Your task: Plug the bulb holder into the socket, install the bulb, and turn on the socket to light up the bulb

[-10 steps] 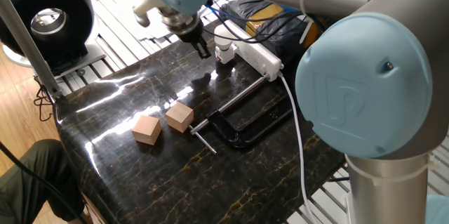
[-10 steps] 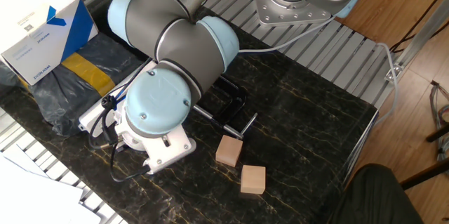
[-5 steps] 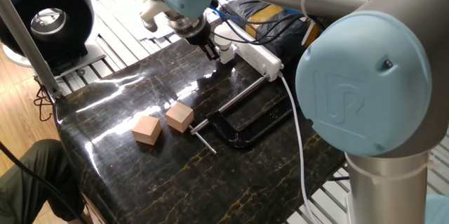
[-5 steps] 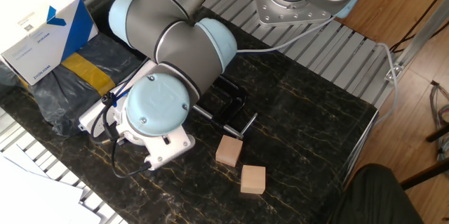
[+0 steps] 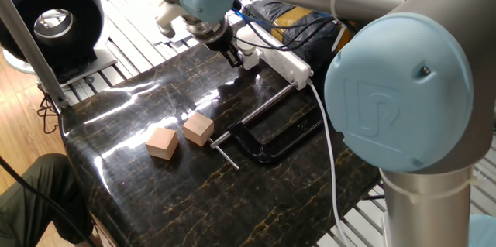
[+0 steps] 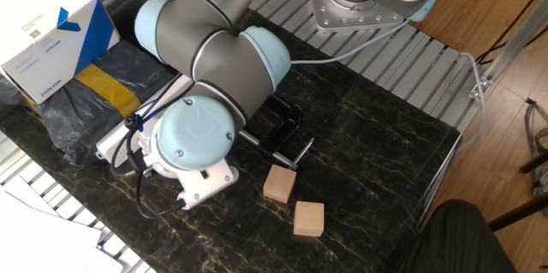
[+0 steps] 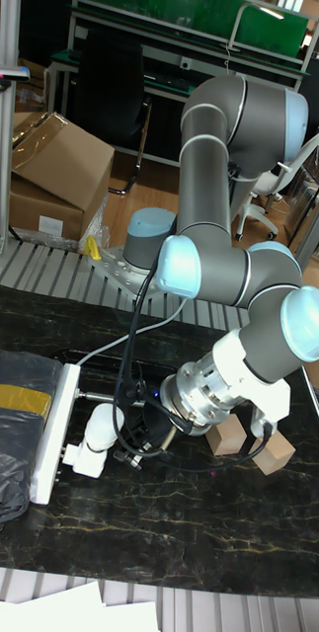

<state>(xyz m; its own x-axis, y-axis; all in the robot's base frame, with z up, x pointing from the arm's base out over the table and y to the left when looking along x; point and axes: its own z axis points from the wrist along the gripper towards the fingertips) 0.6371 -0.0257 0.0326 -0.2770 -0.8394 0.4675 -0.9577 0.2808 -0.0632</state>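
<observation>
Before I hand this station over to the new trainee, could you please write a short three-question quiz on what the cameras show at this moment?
1. True or false: the bulb already sits in the bulb holder, which is plugged into the socket.
2. How many wooden cubes lie on the table?
3. What lies between the cubes and the socket? A) a black clamp B) a screwdriver C) a roll of tape

Key
1. True; in the tall fixed view the bulb tops the holder at the strip's side, and the gripper is right beside it.
2. Two, side by side.
3. A
</observation>
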